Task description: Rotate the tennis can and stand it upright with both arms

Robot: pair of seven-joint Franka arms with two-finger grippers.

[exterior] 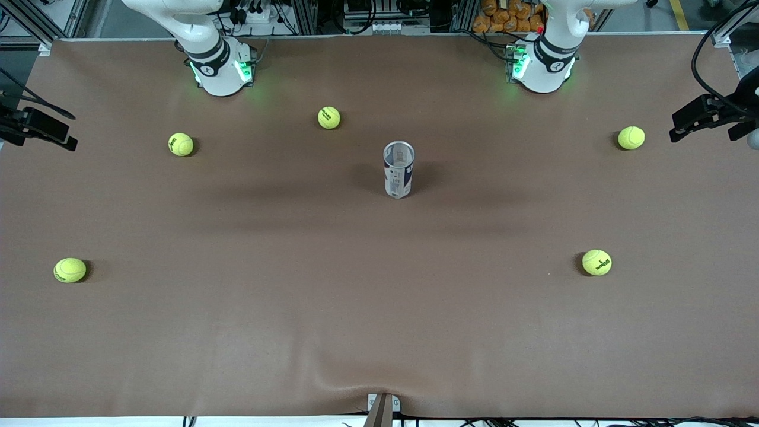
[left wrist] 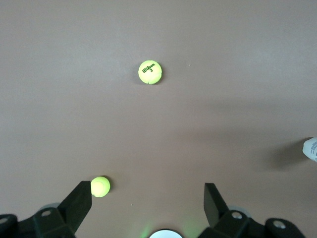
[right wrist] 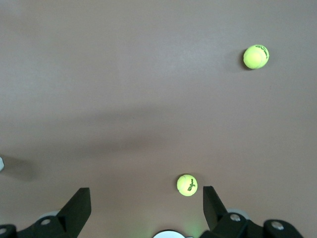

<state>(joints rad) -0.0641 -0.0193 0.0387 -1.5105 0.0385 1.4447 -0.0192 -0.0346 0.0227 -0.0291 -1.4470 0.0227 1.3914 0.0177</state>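
While both arms wait high above the table, we see the tennis can (exterior: pixel 398 169) standing upright on the brown table (exterior: pixel 379 332), roughly midway between the two bases, its open silvery rim facing up. We count five yellow-green tennis balls around it, all well apart from the can. One ball (exterior: pixel 329 117) lies farther from the front camera than the can, another (exterior: pixel 181 144) lies near the right arm's base, and a third (exterior: pixel 70 270) sits nearer the camera at that same end of the table. Toward the left arm's end we find one ball (exterior: pixel 631 137) and, nearer the camera, another (exterior: pixel 596 262).

Our left gripper (left wrist: pixel 148 198) hangs over bare table with its fingers (left wrist: pixel 79 201) spread wide and nothing between them; an edge of the can (left wrist: pixel 310 148) shows at the side of its wrist view. Our right gripper (right wrist: pixel 147 201) likewise hangs above the table, fingers (right wrist: pixel 78 203) wide apart and empty.
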